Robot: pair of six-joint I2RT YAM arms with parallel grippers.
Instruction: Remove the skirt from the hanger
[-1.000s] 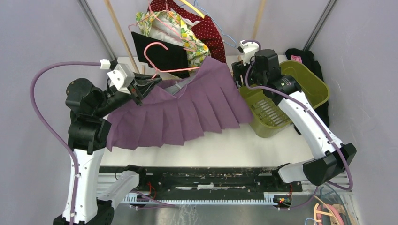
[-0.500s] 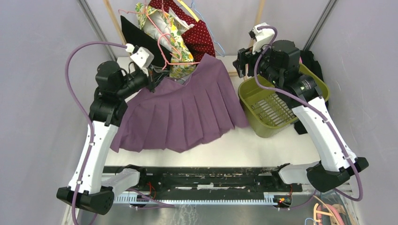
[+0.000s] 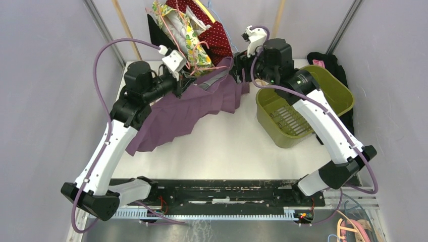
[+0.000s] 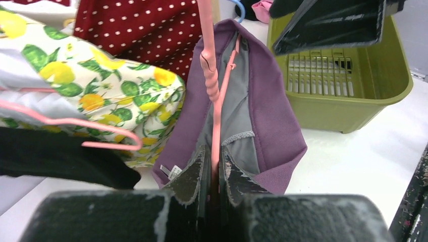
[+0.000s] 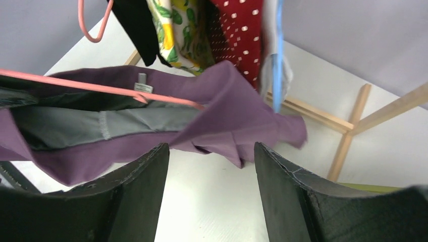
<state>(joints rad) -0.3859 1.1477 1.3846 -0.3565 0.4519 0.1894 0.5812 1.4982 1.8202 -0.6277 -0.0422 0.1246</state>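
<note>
A purple pleated skirt (image 3: pixel 192 107) with a grey lining hangs on a pink hanger (image 4: pixel 216 108) and trails over the white table. My left gripper (image 4: pixel 214 159) is shut on the hanger's bar at the skirt's waistband (image 4: pixel 282 111); it shows at the back left in the top view (image 3: pixel 177 86). My right gripper (image 5: pixel 212 151) is open and empty, just in front of the skirt's far corner (image 5: pixel 237 121), above the table. It shows in the top view (image 3: pixel 238 68) beside the skirt's right end. The pink bar (image 5: pixel 101 88) crosses the right wrist view.
A rack at the back holds a lemon-print garment (image 3: pixel 189 38), a red polka-dot garment (image 3: pixel 214 35) and a black one (image 3: pixel 154 27). An olive basket (image 3: pixel 298 108) stands at the right, black cloth (image 3: pixel 328 63) behind it. Wooden rack legs (image 5: pixel 353 126) stand close by.
My left arm has carried the hanger and skirt down and to the right, bunching the skirt. My right gripper has swung left from over the basket to the skirt's right end.
</note>
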